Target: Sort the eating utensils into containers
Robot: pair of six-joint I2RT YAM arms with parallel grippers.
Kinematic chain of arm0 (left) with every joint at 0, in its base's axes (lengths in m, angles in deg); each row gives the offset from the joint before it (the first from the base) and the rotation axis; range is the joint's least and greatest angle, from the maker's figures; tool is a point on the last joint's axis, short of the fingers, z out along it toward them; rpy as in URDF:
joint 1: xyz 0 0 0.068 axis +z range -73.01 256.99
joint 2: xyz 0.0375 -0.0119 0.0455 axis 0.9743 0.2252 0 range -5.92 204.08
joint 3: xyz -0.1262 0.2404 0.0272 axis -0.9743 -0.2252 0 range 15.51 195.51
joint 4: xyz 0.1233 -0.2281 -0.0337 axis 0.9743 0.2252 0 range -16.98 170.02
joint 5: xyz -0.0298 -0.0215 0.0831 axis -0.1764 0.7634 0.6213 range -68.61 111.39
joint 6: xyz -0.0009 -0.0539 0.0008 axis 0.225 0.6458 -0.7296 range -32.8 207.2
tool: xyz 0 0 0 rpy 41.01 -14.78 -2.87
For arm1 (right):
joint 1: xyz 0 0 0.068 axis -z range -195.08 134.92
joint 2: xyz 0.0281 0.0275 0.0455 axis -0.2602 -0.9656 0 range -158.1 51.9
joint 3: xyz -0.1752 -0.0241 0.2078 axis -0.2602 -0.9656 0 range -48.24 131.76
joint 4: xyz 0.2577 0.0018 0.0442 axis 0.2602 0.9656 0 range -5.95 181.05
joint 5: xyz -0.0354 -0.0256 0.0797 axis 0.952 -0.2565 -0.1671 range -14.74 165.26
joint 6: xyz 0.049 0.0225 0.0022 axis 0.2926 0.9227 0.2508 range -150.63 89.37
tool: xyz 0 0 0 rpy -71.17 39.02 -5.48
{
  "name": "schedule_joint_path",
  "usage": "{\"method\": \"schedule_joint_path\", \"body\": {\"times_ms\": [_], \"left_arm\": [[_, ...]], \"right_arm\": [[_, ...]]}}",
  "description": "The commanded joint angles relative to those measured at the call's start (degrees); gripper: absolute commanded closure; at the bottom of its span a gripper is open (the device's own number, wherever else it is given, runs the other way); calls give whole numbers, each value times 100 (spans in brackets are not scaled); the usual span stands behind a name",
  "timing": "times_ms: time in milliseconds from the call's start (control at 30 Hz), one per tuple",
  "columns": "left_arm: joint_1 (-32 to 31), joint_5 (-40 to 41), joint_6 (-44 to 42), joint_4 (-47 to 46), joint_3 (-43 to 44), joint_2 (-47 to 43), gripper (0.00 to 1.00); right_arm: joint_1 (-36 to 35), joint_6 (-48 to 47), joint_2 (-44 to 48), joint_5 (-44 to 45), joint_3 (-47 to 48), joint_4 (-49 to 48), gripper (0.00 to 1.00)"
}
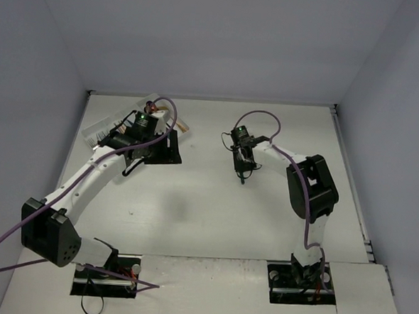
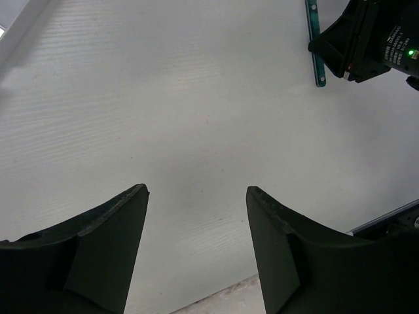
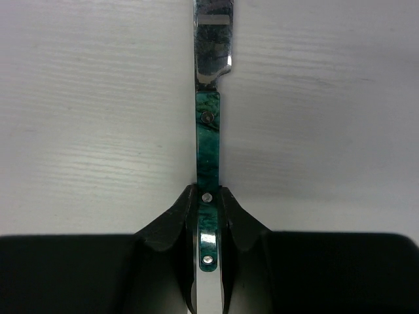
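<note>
Right tool (image 3: 207, 196) clamped on teal-handled knife (image 3: 208, 140), left tool (image 2: 196, 191) agape, white woodgrain table (image 1: 205, 221), pale walls (image 1: 203, 35)

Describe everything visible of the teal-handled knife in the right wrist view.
The knife has a marbled teal handle with small silver rivets and a shiny silver blade that runs out of the frame's top. It looks metallic, straight and slim. The right gripper has its jaws shut on the handle's lower part, over the white table; contact with the table is unclear.
</note>
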Motion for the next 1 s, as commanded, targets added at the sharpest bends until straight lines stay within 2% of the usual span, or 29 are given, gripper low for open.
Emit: {"method": "schedule_joint_path", "body": {"times_ms": [0,233,333,733,967], "left_arm": [[-72,-349,276,-297,366,105,41],[-162,-792,916,-1281,618,534,41],[-194,-938,1096,-1334,778,726,41],[-621,-1375,1948,-3162,245,684,41],[-702,-1180,2048,-3113,115,732,41]], "right_arm": [[-401,-274,736,-315,-64,-250,100],[-1016,107,1983,-348,-513,-556,100],[-1224,285,2402,-409,-608,-675,100],[-1506,609,3081,-579,-697,-985,100],[-1506,708,3251,-714,-736,-1102,100]]}}
